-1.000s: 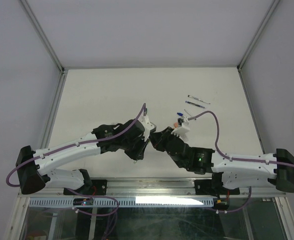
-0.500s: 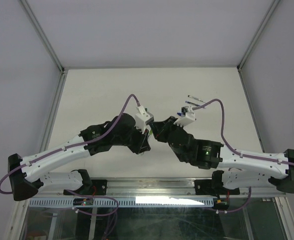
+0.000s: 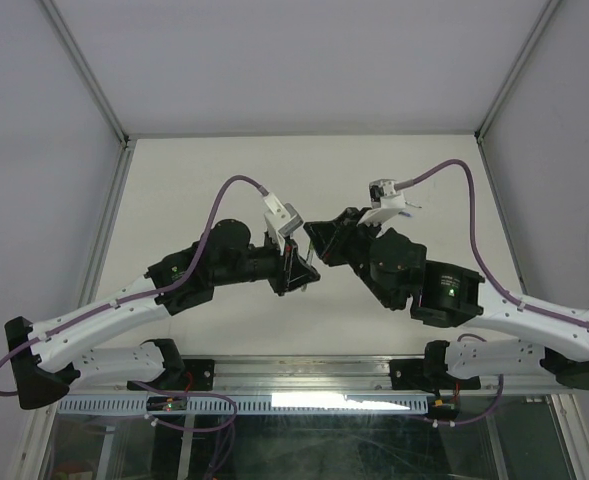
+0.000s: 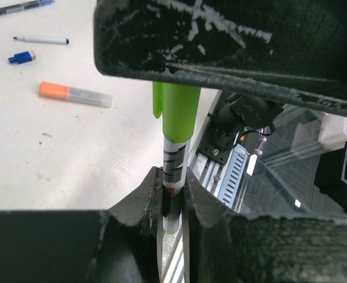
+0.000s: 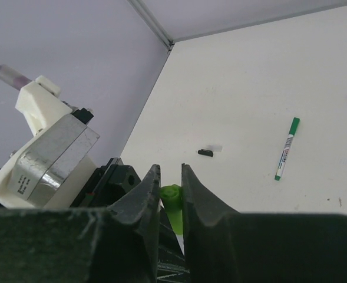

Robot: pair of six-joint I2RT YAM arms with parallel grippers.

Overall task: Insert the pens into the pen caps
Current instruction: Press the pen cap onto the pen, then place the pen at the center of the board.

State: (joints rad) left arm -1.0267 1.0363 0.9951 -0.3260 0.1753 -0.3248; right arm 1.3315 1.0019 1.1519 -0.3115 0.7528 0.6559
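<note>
My left gripper [image 4: 172, 177] is shut on a white-barrelled marker pen [image 4: 174, 160] with black print, held upright between its pads. A lime green pen cap [image 4: 177, 109] sits over the pen's upper end. My right gripper [image 5: 170, 175] is shut on that same lime green cap [image 5: 173, 199]. In the top view the left gripper [image 3: 296, 272] and right gripper [image 3: 317, 250] meet above the table's middle, with the pen a thin line between them. How far the pen sits inside the cap is hidden.
An orange-capped grey marker [image 4: 76, 94], a blue cap [image 4: 21, 57], a thin white pen [image 4: 42, 40] and a blue pen [image 4: 17, 7] lie on the white table [image 3: 194, 190]. A green marker [image 5: 286, 148] and a black cap [image 5: 205, 152] lie apart.
Both arms have risen and shifted a little to the right. The left wrist moved up and right, the right wrist lifted, and the two grippers still meet tip to tip.
</note>
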